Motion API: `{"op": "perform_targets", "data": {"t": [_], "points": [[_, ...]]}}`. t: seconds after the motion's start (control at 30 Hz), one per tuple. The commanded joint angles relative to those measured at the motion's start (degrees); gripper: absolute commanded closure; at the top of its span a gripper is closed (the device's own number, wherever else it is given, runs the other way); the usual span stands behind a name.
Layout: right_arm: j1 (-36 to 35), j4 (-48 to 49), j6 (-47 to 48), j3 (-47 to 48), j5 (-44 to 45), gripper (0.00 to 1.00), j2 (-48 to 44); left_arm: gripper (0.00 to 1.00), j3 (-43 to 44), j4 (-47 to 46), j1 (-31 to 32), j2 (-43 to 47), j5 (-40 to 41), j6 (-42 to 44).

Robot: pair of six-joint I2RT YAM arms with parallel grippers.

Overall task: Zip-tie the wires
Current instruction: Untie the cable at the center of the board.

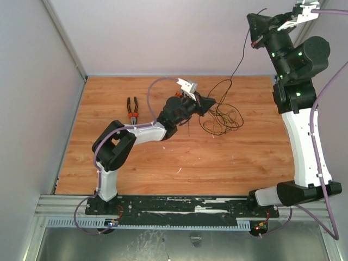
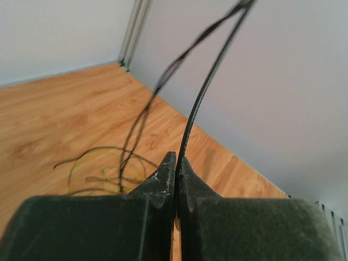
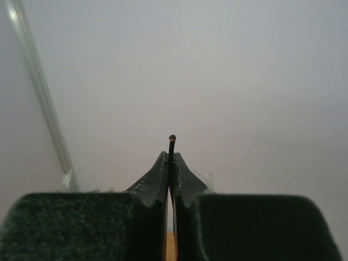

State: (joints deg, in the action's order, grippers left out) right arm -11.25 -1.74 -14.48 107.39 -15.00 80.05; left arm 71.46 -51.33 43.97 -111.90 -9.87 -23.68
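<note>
The wires (image 1: pixel 222 117) lie in loose dark loops on the wooden table at the back middle. They also show in the left wrist view (image 2: pixel 109 168). One strand rises from the loops up to my right gripper (image 1: pixel 253 27), which is raised high near the back wall. That gripper (image 3: pixel 171 155) is shut on the wire's end (image 3: pixel 172 140), whose tip pokes just past the fingertips. My left gripper (image 1: pixel 206 103) sits low beside the loops. It (image 2: pixel 176 157) is shut on one of the dark wires (image 2: pixel 204 92), which curves up and away to meet the lifted strands.
Orange-handled pliers (image 1: pixel 132 110) lie on the table left of the left arm. Grey walls close the table at the left, back and right. A metal rail (image 1: pixel 179 209) carries both arm bases at the near edge.
</note>
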Motion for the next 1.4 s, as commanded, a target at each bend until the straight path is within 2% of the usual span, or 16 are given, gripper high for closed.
{"op": "perform_targets", "data": {"t": [0.0,0.1,0.27,0.47,0.57,0.67,0.8,1.0,1.07,1.2,1.37], "points": [[0.2,-5.3,8.5,-0.4,15.8,1.0,-3.9,1.0,-3.5,1.0,-6.4,3.0,-0.4,-7.2],[1.5,-7.8,14.1,-0.1,24.1,1.0,-4.6,1.0,-3.4,6.0,-10.8,2.6,-3.0,-11.1],[2.6,-10.1,18.9,2.4,31.5,1.0,-4.5,1.0,4.1,24.5,-12.8,-1.8,-0.8,-7.0],[2.6,-9.6,24.9,0.3,47.3,1.0,-7.7,1.0,4.7,28.6,-15.3,-4.2,3.1,-9.2],[2.7,-6.2,30.6,-2.7,56.2,1.0,-9.6,1.0,8.6,33.6,-16.3,-6.2,4.7,-8.2],[2.7,-5.7,33.2,-2.5,59.7,1.0,-10.1,1.0,11.4,37.1,-17.8,-8.2,5.4,-8.1],[2.7,-11.0,28.2,-6.4,57.2,1.0,-11.4,1.0,14.4,36.6,-19.3,-7.7,3.4,-7.3],[2.6,-15.2,13.5,-24.8,41.5,1.0,-15.7,1.0,22.1,36.0,-19.3,-1.4,-4.7,-6.5],[2.7,-15.4,10.3,-30.4,38.7,1.0,-16.1,1.0,26.0,37.4,-19.0,-0.2,-7.4,-7.3],[2.7,-10.7,5.4,-44.1,34.0,1.0,-17.0,1.0,34.2,40.6,-17.3,1.4,-10.6,-7.7],[2.7,-4.5,-0.2,-55.4,26.4,1.0,-14.0,1.0,38.3,40.1,-14.7,3.5,-11.5,-8.9]]}}
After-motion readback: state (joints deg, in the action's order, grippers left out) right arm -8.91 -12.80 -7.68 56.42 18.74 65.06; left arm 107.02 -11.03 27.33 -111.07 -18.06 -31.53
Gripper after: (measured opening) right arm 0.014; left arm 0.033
